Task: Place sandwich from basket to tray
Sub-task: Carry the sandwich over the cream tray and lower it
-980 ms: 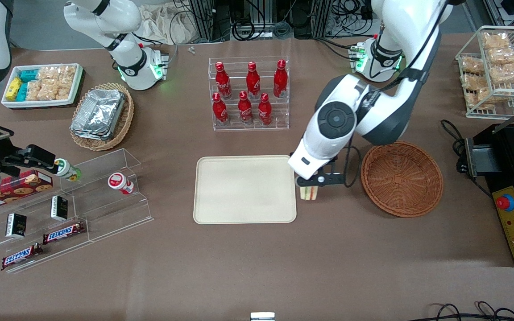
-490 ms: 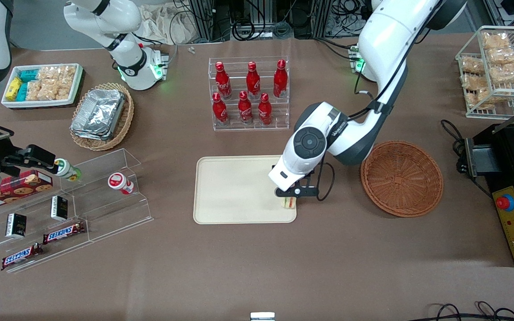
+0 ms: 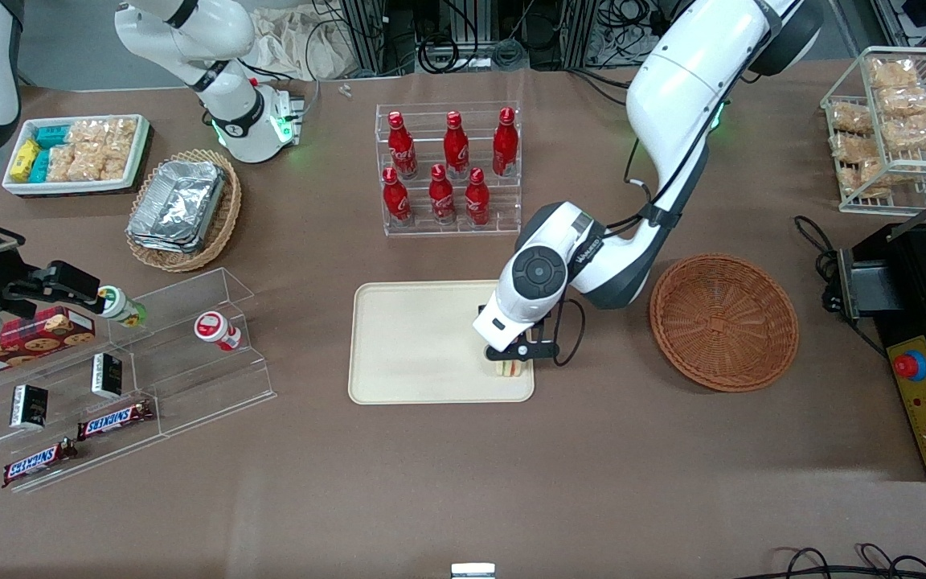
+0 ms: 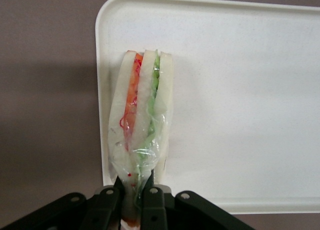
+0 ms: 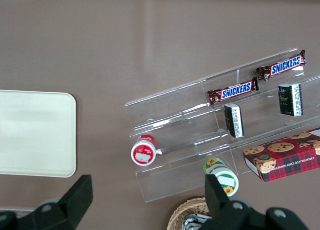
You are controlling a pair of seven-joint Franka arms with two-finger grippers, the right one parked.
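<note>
My left gripper (image 3: pixel 510 360) is shut on the sandwich (image 3: pixel 511 368), a plastic-wrapped white bread wedge with green and orange-red layers. It hangs over the cream tray (image 3: pixel 423 346) at the corner nearest the front camera, toward the working arm's end. In the left wrist view the sandwich (image 4: pixel 142 120) is pinched at its tip between the black fingers (image 4: pixel 155 205) of the gripper (image 4: pixel 134 192), with the tray (image 4: pixel 240 89) under it. The reddish-brown wicker basket (image 3: pixel 724 322) lies beside the tray, toward the working arm's end, and holds nothing.
A clear rack of red bottles (image 3: pixel 448 167) stands farther from the camera than the tray. A tan basket with foil containers (image 3: pixel 183 207) and a clear stepped snack stand (image 3: pixel 125 378) lie toward the parked arm's end. A black appliance (image 3: pixel 925 338) sits by the wicker basket.
My gripper carried the sandwich from the gap between basket and tray to over the tray's near corner. It has also come lower.
</note>
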